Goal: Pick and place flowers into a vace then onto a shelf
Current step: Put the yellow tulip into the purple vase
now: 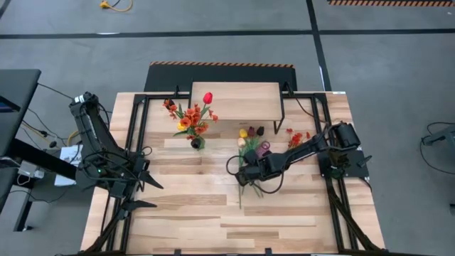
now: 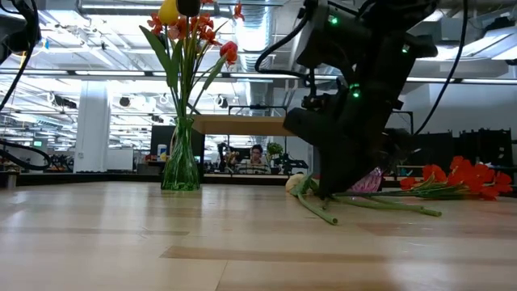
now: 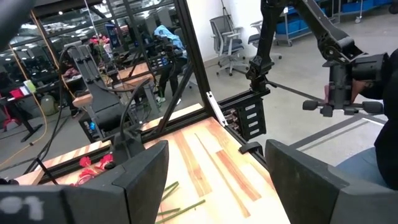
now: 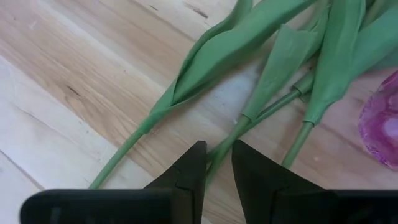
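Note:
A glass vase (image 1: 196,143) (image 2: 180,162) stands on the table in front of the shelf (image 1: 234,102) (image 2: 242,124) and holds red, yellow and orange flowers (image 1: 192,117). Loose tulips (image 1: 250,135) lie flat on the table right of the vase, their green stems (image 2: 323,212) pointing toward the near edge. My right gripper (image 1: 245,174) (image 4: 217,165) is down at these stems, part open around one. A purple glass vase lies beside it. My left gripper (image 1: 146,178) (image 3: 217,186) waits open above the table's left side. My right gripper has one thin green tulip stem (image 4: 222,149) between its two part-open fingers, at their free ends. The fingers slant down from the table's right side and lie across the stem. The stem and its leaves (image 4: 236,56) lie on the table.
A spray of red-orange blossoms (image 1: 298,135) (image 2: 460,174) lies on the table right of the tulips. Black frame rails (image 1: 138,135) run along both table sides. Bare wood (image 1: 213,213) stretches across the near half. People and chairs show in the room beyond.

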`<state>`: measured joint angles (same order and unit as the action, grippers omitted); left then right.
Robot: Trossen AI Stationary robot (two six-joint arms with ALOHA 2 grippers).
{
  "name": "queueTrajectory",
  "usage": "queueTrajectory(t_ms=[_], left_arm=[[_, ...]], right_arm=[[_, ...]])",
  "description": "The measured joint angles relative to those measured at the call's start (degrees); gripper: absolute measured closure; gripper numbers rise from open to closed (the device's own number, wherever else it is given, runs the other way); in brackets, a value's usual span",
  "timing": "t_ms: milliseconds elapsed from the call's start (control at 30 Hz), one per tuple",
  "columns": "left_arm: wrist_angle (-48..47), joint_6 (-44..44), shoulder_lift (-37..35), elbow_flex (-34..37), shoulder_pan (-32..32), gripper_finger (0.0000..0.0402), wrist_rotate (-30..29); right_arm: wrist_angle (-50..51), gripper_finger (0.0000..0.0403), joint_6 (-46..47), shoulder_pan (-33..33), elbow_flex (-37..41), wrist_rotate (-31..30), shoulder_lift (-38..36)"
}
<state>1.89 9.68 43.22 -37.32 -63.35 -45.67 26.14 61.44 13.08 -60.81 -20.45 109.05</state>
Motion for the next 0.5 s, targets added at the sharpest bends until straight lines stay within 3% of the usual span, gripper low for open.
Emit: queueTrajectory(t_ms=[500], left_arm=[[0.0,-0.5,0.0,0.0,0.0,0.0145,0.0]], right_arm=[[0.8,0.0349,-1.5,0.0,-1.3,0.0,0.2]])
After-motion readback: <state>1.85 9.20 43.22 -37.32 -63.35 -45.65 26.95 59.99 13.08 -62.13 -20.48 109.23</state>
